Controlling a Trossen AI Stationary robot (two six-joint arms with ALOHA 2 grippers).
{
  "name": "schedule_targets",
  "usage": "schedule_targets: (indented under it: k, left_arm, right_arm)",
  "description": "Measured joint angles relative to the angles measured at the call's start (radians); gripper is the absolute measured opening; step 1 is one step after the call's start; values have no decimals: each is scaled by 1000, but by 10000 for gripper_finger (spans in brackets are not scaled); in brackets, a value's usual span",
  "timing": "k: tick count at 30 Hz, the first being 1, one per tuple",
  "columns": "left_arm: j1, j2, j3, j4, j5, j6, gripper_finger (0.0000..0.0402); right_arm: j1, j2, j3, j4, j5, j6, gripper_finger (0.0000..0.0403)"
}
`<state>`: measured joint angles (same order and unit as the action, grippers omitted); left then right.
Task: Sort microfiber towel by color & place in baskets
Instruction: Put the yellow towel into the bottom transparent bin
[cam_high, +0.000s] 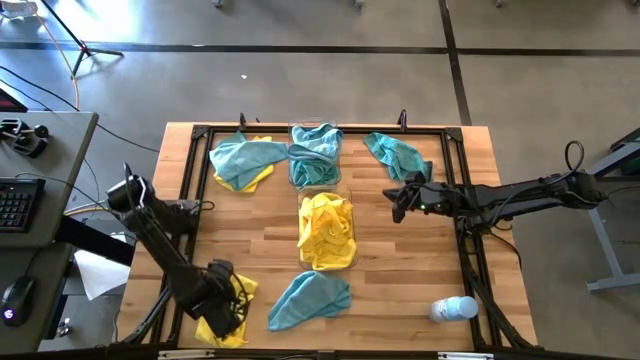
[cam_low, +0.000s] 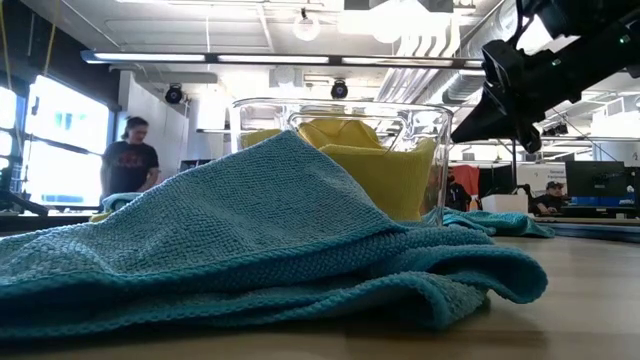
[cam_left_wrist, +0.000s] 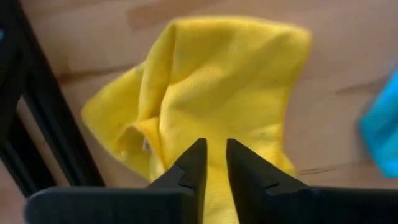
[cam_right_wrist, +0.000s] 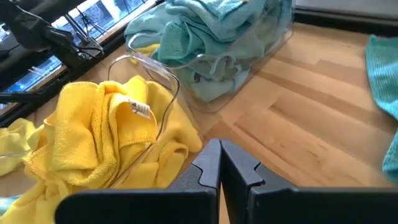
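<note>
High view shows the left gripper (cam_high: 222, 305) low at the worktop's (cam_high: 400, 260) near-left corner over a rumpled bright yellow towel (cam_left_wrist: 205, 93), its fingers (cam_left_wrist: 193, 165) slightly parted with nothing in the narrow gap between them. At the middle of the worktop one clear basket (cam_high: 327, 232) is stuffed with yellow towels that spill over its rim, and the clear basket (cam_high: 314, 155) beyond it, at the far edge, holds bunched teal towels. Loose teal towels lie near the front edge (cam_high: 310, 298), at the far-left corner over a yellow one (cam_high: 243, 160) and at the far right (cam_high: 396, 153), where the right gripper (cam_high: 400, 200) hangs above the wood with fingers clenched on nothing.
</note>
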<state>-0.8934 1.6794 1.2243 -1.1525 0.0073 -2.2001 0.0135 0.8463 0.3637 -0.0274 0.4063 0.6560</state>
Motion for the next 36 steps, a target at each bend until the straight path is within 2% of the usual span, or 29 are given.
schedule_targets:
  k: [6,12,19,22,24,27,30,36]
  left_arm:
    - [-40,61,0,52,68,-49,117]
    - [-63,151,1,129,78,-52,176]
    - [-75,280,6,291,105,-53,199]
    - [-75,315,11,356,119,-50,187]
    - [-72,318,11,366,119,-46,163]
    - [-56,305,9,365,98,-22,99]
    - [-36,278,3,329,27,42,22]
    - [26,178,27,206,-189,137,5]
  right_arm:
    - [0,0,0,-57,-23,35,0]
    - [0,0,0,-93,-40,70,0]
    - [0,0,0,-100,-42,70,0]
    - [0,0,0,-105,-43,70,0]
    - [0,0,0,-105,-43,70,0]
    - [0,0,0,-107,-43,70,0]
    - [0,0,0,-112,-43,70,0]
    - [0,0,0,-133,-44,61,0]
